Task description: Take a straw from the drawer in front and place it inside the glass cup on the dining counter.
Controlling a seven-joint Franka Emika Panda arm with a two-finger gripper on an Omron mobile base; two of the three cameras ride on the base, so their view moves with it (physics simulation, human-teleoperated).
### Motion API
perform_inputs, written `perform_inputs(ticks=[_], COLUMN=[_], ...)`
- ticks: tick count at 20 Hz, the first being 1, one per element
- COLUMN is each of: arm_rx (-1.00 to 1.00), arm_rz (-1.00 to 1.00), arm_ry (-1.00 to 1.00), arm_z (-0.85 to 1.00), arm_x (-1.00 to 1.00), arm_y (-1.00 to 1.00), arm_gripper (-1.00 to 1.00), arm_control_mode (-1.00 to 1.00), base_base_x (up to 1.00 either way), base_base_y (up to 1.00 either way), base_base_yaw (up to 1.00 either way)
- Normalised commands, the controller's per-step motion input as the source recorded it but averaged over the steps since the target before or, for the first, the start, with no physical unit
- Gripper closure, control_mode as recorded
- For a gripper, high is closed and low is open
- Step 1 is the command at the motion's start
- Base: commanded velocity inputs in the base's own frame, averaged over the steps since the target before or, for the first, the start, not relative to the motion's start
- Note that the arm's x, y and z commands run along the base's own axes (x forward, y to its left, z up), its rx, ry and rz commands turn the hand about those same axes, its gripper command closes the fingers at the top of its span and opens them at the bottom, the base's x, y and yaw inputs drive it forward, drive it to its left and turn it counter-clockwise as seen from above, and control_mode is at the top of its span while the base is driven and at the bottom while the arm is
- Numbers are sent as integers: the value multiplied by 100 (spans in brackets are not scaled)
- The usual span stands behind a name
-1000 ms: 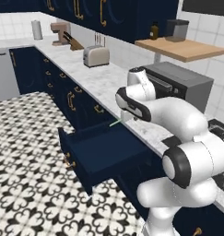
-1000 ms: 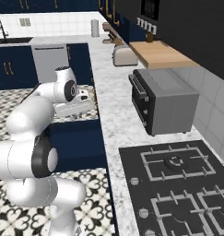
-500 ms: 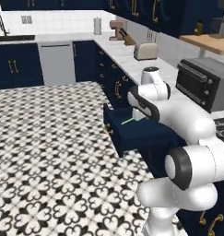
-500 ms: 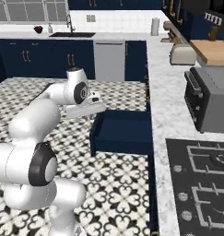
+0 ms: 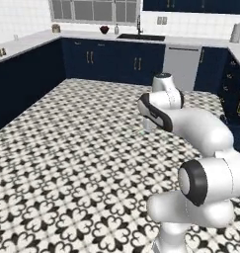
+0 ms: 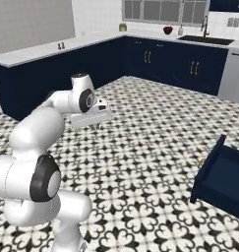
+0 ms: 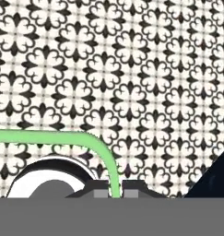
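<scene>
Straw (image 7: 103,152) pinched between the claw (image 7: 114,190) tips, bending away leftward.

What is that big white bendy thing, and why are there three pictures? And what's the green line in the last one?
The white bendy thing is a robot arm standing on a base that can drive around a pretend kitchen. Two pictures come from cameras riding on that base, one behind the arm on its left and one on its right, so they show the same room from two sides. The third camera sits on the robot's hand and looks down at the black-and-white floor. The green line is a bendy straw, and the gripper, the robot's two-fingered hand, is shut on it. In the right base picture you can also see the open blue drawer at the side.
</scene>
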Motion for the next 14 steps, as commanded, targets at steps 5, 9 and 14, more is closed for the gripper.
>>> perform_inputs(ticks=[5,9,14], arm_rx=[0,0,0], arm_rz=[0,0,0], arm_ry=[0,0,0], arm_z=[0,0,0], arm_x=[0,0,0], arm_y=[0,0,0], arm_gripper=[100,100,100], arm_control_mode=[100,100,100], base_base_x=[36,68,55], base_base_y=[100,100,100], base_base_yaw=[19,-5,-14])
